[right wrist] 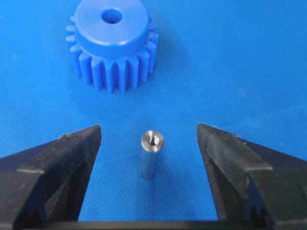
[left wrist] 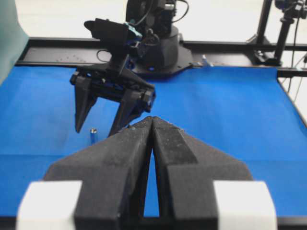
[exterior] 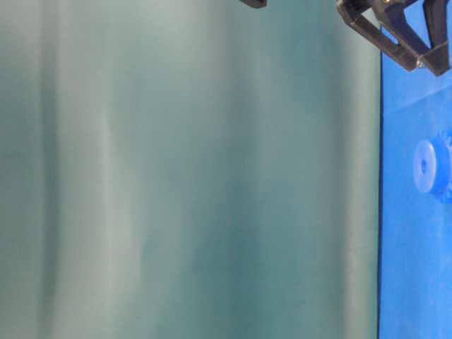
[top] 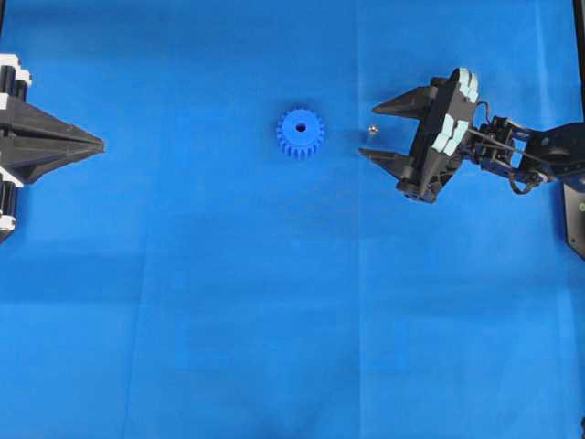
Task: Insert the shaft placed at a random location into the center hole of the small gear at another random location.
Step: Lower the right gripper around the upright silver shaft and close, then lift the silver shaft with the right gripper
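Right now we see the tiny silvery-grey metal shaft [right wrist: 151, 154] standing upright on the blue cloth tabletop [top: 274, 320], long axis vertical, sitting between the two black fingers of the right tool [right wrist: 148, 143] in the right wrist view, about midway, with clear gaps on both sides. The tool is spread wide and touches nothing; it carries nothing.

In the overhead view the shaft [top: 372, 131] is a shiny dot at centre right, just off the fingertips of the right tool [top: 382, 131], which comes in from the right edge. The small bright blue plastic gear [top: 300, 133] lies flat just left of the shaft, near but apart, its dark center hole [top: 299, 128] facing up. In the wrist view the gear [right wrist: 111, 45] sits in the upper left, beyond the shaft.

The left tool [top: 96, 144] sits at the far left edge, well apart from both parts; in the left wrist view its fingers [left wrist: 151, 143] are pressed together with nothing between them. So we judge the right arm is the nearer one by far.

Coming move, as we read it: close on the upright shaft, then carry it left to the hole. Cloth looks flat and smooth, a few faint creases, and we see nothing else lying around the two parts.
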Action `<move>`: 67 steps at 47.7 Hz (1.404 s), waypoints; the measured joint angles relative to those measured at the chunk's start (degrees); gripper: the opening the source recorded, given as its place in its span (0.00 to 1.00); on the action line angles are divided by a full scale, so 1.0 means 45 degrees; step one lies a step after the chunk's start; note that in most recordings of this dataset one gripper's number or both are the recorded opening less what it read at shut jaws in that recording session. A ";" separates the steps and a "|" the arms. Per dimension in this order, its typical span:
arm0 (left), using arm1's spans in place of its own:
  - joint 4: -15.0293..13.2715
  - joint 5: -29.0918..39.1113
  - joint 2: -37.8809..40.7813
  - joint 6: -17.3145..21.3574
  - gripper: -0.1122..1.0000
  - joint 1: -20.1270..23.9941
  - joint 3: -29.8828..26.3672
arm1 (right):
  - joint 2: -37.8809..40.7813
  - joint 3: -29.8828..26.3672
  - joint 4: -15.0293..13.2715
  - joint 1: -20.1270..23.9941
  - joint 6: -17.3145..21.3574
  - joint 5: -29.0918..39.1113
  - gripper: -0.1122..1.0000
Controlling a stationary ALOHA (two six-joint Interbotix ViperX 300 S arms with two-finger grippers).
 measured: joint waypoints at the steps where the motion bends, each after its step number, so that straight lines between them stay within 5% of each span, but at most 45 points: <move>1: 0.0000 0.0000 0.0000 -0.0020 0.10 0.0000 0.0000 | 0.0000 0.0000 0.0000 0.0000 0.0000 -0.0039 0.66; 7: 0.0000 0.0000 -0.0020 -0.0020 0.10 -0.0020 0.0020 | 0.0000 0.0000 0.0000 0.0000 0.0000 -0.0078 0.58; 20: 0.0000 0.0000 -0.0020 -0.0020 0.10 0.0000 0.0020 | 0.0000 0.0000 0.0000 0.0000 0.0020 -0.0059 0.13; 39: 0.0000 0.0000 0.0000 -0.0098 0.10 -0.0020 0.0020 | -0.0332 -0.0020 -0.0039 0.0000 -0.0020 0.0371 0.13; 55: 0.0000 0.0078 0.0000 -0.0293 0.10 0.0000 0.0020 | -0.3203 -0.0410 -0.0039 -0.0195 -0.0547 0.3320 0.13; 67: 0.0020 0.0098 0.0000 -0.0293 0.10 0.0000 0.0000 | -0.3437 -0.0547 -0.0020 -0.0195 -0.0645 0.3906 0.13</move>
